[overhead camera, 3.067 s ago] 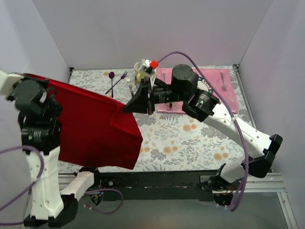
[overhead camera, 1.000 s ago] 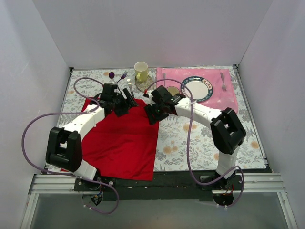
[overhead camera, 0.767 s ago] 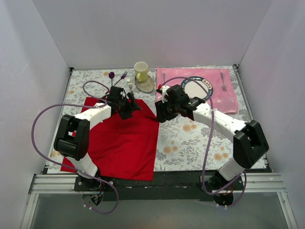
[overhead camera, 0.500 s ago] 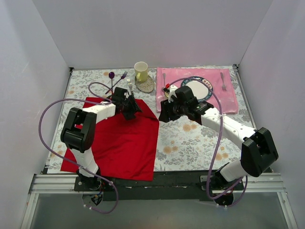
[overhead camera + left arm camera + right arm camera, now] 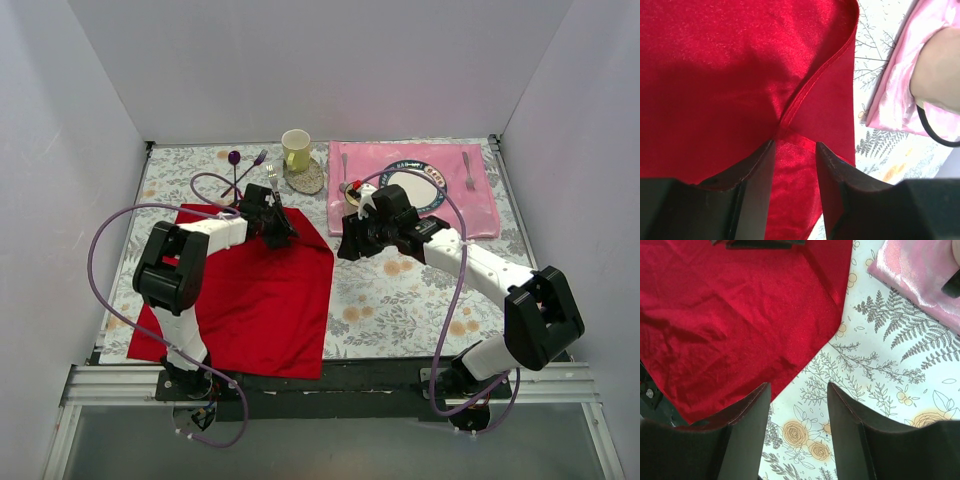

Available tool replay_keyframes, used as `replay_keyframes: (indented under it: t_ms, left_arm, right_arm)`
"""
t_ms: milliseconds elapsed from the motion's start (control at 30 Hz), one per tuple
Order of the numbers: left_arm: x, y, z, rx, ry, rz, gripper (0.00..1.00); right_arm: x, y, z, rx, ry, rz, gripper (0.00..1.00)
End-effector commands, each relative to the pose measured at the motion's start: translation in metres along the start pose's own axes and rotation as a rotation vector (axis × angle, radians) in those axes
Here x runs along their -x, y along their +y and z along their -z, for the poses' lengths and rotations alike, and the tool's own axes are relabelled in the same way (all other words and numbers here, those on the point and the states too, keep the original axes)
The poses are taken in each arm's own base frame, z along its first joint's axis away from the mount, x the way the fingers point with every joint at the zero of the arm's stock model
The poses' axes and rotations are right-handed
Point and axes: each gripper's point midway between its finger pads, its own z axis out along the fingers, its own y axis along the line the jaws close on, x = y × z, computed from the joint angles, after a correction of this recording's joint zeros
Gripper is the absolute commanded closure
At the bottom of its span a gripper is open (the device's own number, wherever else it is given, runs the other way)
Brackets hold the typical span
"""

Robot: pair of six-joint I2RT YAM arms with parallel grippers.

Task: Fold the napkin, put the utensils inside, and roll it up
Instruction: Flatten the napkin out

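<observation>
The red napkin [image 5: 250,300] lies spread on the left half of the table, its far right corner folded over in a ridge [image 5: 815,85]. My left gripper [image 5: 284,228] is down on that corner. Its jaws [image 5: 795,150] are narrow but still open, with red cloth showing in the gap. My right gripper [image 5: 346,248] hovers open just off the napkin's right edge [image 5: 805,355], with only the flowered tablecloth between its fingers [image 5: 797,410]. A slim fork [image 5: 270,177] with silver tines lies beyond the napkin, near the mug.
A yellow mug [image 5: 295,148] and a coaster [image 5: 306,178] stand at the back. Purple utensils [image 5: 240,165] lie to their left. A pink placemat [image 5: 480,205] at the back right carries a plate [image 5: 410,183] and silver cutlery [image 5: 468,170]. White walls enclose the table.
The left gripper's jaws have narrowed over the napkin's far right corner. The right gripper has drawn back to the right, off the cloth's edge.
</observation>
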Motion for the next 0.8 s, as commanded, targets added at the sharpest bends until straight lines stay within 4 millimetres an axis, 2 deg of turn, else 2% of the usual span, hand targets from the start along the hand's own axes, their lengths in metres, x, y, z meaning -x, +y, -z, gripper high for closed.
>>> replay_keyframes:
  t_ms: [0, 133, 333, 533, 600, 633, 767]
  left_arm:
    - [0.014, -0.003, -0.001, 0.015, -0.058, -0.014, 0.62]
    - [0.013, 0.0, -0.004, 0.035, -0.062, -0.023, 0.62]
    - [0.008, 0.007, -0.014, 0.07, -0.057, -0.012, 0.74]
    - [0.022, 0.004, -0.012, 0.096, -0.126, -0.037, 0.86]
    - [0.028, -0.002, -0.011, 0.087, -0.135, -0.051, 0.92]
    - [0.032, -0.001, -0.01, 0.109, -0.153, -0.053, 0.99]
    - [0.043, -0.013, -0.007, 0.101, -0.176, -0.08, 1.0]
  right_arm:
    - [0.008, 0.004, 0.003, 0.028, -0.04, 0.011, 0.43]
    - [0.005, 0.003, 0.001, 0.027, -0.035, 0.008, 0.43]
    - [0.001, 0.001, -0.001, 0.027, -0.023, 0.007, 0.43]
    - [-0.001, 0.002, 0.0, 0.034, -0.018, 0.004, 0.43]
    - [-0.004, 0.002, -0.002, 0.039, -0.008, 0.002, 0.43]
    - [-0.005, 0.002, -0.003, 0.039, -0.003, 0.002, 0.43]
    - [-0.011, 0.0, -0.007, 0.045, 0.01, -0.002, 0.44]
